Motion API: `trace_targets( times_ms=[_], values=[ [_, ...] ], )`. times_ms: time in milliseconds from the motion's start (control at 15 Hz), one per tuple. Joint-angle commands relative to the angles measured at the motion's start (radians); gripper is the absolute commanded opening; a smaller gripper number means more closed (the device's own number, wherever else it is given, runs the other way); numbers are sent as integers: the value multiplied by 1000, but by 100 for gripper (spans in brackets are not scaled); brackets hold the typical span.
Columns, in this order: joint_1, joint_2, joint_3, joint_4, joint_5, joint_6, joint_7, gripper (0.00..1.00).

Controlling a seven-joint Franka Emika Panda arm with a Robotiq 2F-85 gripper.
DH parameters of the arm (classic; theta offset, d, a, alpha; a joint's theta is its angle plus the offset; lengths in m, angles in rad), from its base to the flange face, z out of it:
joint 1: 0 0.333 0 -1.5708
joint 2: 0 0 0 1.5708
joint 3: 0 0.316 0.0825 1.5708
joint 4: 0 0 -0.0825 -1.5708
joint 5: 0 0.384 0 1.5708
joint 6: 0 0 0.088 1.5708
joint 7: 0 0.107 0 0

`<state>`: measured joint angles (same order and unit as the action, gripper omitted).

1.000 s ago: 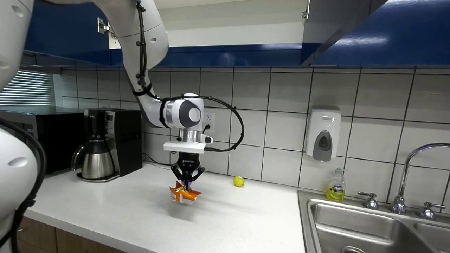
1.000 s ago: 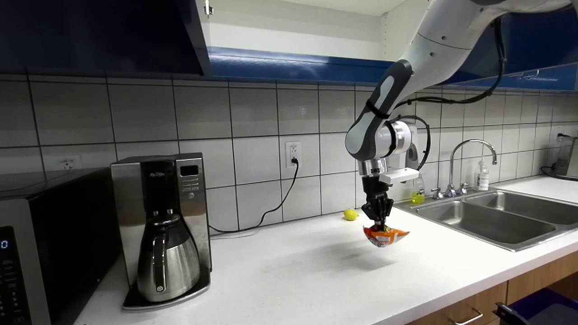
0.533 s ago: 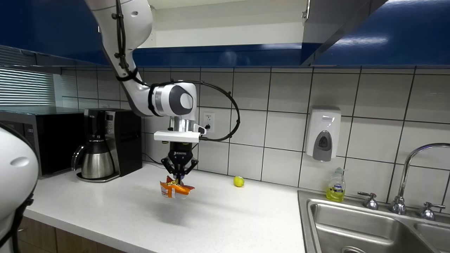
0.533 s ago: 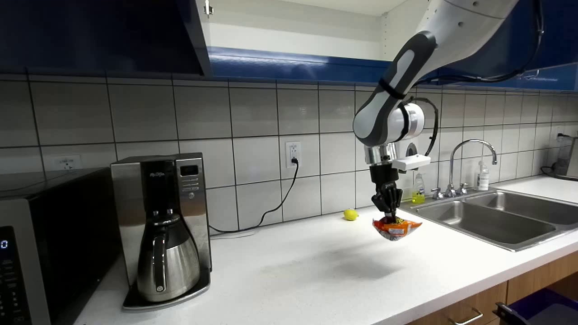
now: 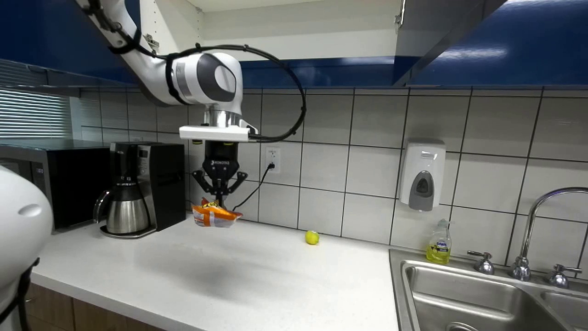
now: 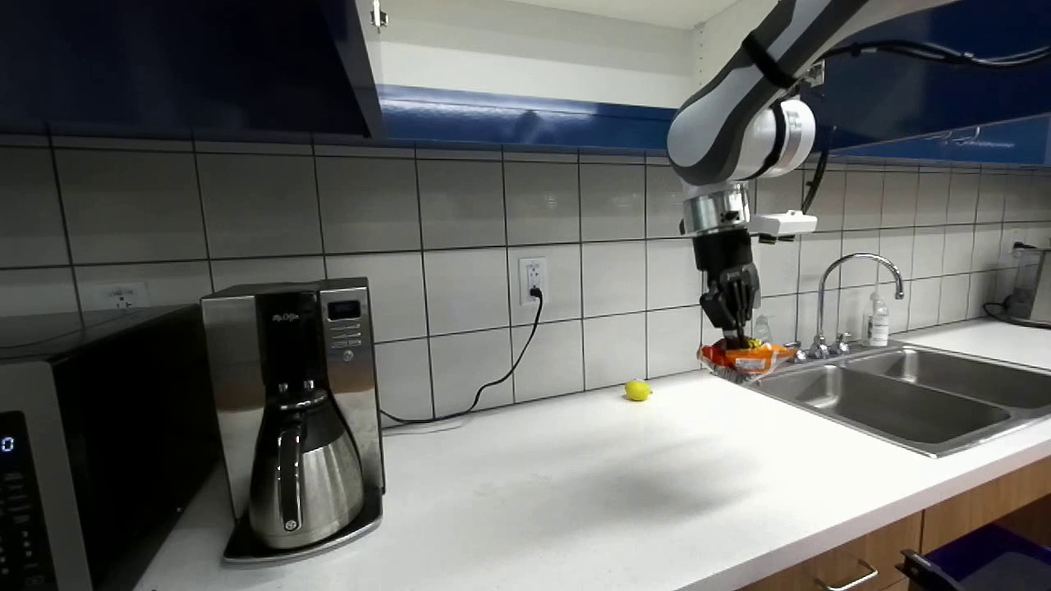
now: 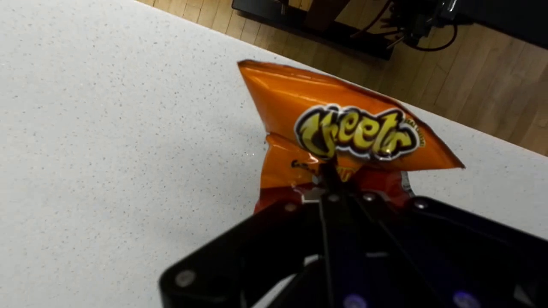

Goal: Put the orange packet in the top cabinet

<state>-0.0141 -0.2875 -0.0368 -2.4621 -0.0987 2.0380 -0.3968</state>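
Well, the fingers (image 7: 329,177) of the gripper (image 5: 220,204) are pinched on one orange packet (image 7: 351,132), up over the counter (image 5: 321,289). Farther out I count one lemon (image 6: 637,390), then two bottles (image 6: 878,322) by the sink (image 5: 464,294), one holding yellow liquid. One carafe (image 6: 324,492) sits in the coffee maker (image 6: 353,382); overhead gapes the top cabinet (image 6: 534,49).

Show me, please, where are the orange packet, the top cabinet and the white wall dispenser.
Orange packet (image 7: 355,130): in the wrist view, on the Cheetos logo.
Top cabinet (image 6: 534,67): in an exterior view, on its inner back wall.
White wall dispenser (image 5: 423,162): in an exterior view, on its white upper cover.
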Motion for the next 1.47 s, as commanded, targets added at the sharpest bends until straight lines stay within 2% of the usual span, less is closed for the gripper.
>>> trace_targets(
  times_ms=[0, 333, 667, 1000, 1400],
  values=[
    [18, -179, -9, -22, -24, -125, -38, 0],
    [36, -371, -18, 54, -44, -246, -50, 0],
    [64, -470, -25, 197, -58, -272, -55, 0],
    [97, -475, -25, 364, -45, -243, -42, 0],
    [135, -406, -21, 553, -35, -157, -42, 0]
  ],
)
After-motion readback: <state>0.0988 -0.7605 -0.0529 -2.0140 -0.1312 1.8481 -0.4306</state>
